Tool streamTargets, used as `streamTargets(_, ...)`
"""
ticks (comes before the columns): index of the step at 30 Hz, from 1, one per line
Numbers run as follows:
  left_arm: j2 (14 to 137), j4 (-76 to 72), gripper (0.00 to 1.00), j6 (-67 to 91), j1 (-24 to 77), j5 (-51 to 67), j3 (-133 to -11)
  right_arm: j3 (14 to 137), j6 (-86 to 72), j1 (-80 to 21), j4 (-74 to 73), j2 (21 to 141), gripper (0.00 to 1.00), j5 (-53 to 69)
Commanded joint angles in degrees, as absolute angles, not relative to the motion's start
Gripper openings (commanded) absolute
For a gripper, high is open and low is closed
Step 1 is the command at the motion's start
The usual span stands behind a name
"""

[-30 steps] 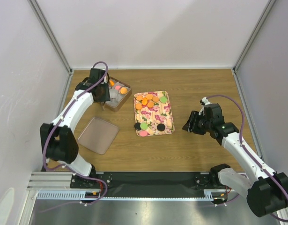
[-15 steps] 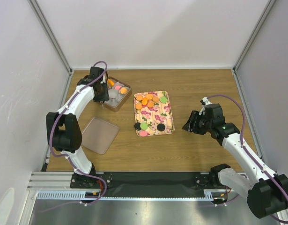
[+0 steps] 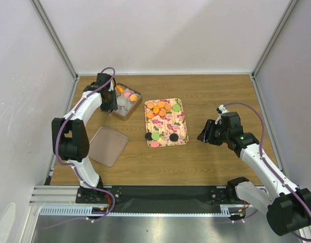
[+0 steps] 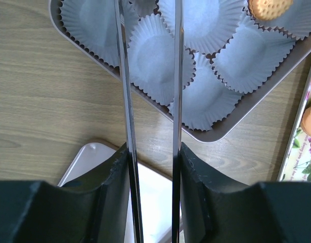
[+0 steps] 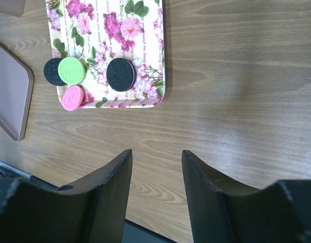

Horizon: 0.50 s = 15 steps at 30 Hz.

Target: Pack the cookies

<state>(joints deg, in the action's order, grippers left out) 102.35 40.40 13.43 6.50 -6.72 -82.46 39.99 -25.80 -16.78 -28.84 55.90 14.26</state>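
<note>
We see the left gripper (image 4: pixel 147 30) holding metal tongs above the paper cups (image 4: pixel 155 55) in the box (image 4: pixel 221 132). The right gripper (image 5: pixel 156 154) hangs open near the floral tray (image 5: pixel 140 30), where most cookies (image 5: pixel 121 74) lie.

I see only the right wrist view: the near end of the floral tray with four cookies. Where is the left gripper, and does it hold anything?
Observer: The left gripper is over the box of paper cups, with metal tongs held between its fingers.
Operator: Are cookies in that box already?
Observer: Yes, a pink cookie and an orange cookie show from above.
Operator: And the tray's far end?
Observer: Several orange cookies and one green cookie.
</note>
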Motion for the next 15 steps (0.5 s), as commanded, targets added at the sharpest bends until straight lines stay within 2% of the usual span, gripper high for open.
streamTargets(1, 101.78, 38.41, 0.42, 12.74, 5.19, -5.27, -85.17, 40.87, -24.87, -16.61, -27.51, 55.11, 0.5, 14.24)
streamTargets(15, 102.3, 37.97, 0.43, 12.92, 4.04, -3.78, -85.17, 40.69, -24.87, -16.61, -27.6, 55.19, 0.5, 14.06)
